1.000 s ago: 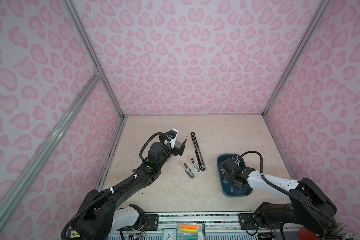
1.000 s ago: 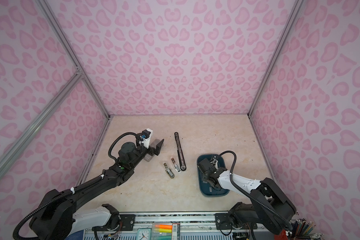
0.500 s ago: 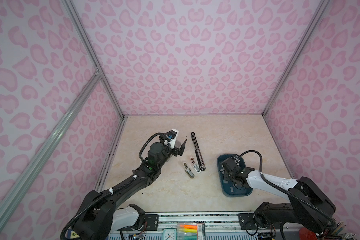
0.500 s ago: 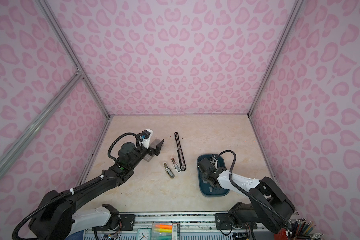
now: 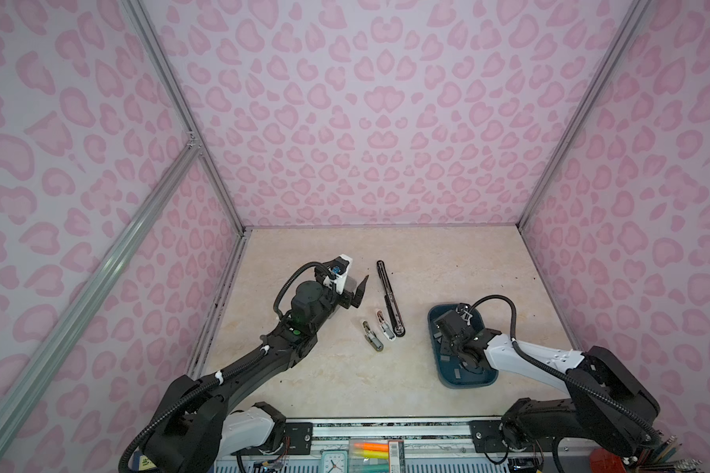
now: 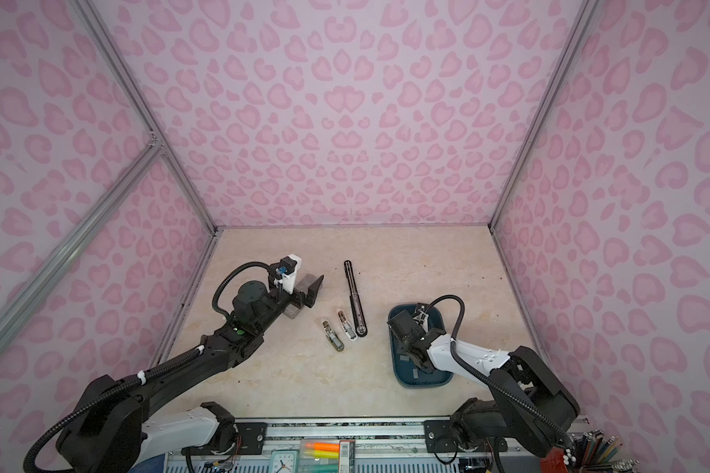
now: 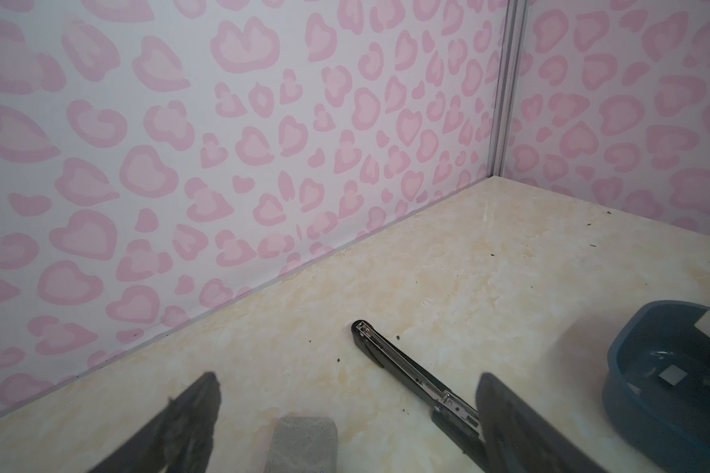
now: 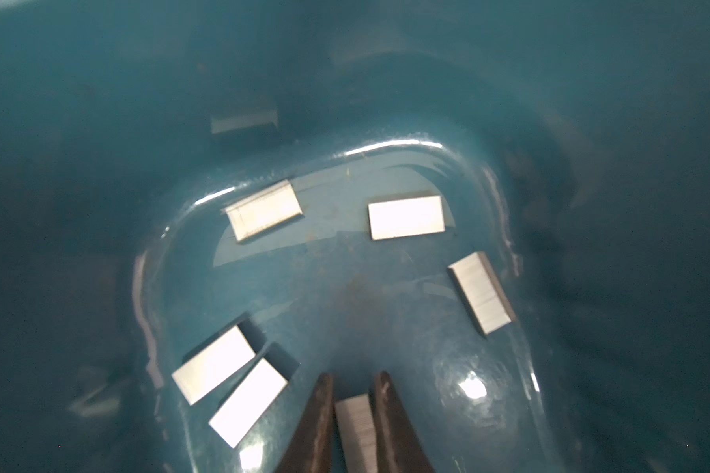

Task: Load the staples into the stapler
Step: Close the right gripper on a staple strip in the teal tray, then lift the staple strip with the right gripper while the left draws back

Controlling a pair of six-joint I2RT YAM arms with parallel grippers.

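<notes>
The black stapler lies opened out flat on the table. Several silver staples lie in the blue tray. My right gripper is down inside the tray. It is closing on one staple strip, with a finger along each long side. My left gripper hovers open to the left of the stapler, holding nothing. In both top views the right wrist hides the right fingers.
A grey speckled block sits on the table under the left gripper's open jaws. Two small metal pieces lie just left of the stapler's near end. Pink patterned walls enclose the table on three sides.
Both arms stay where they were. The right gripper's jaws have drawn together inside the tray.
</notes>
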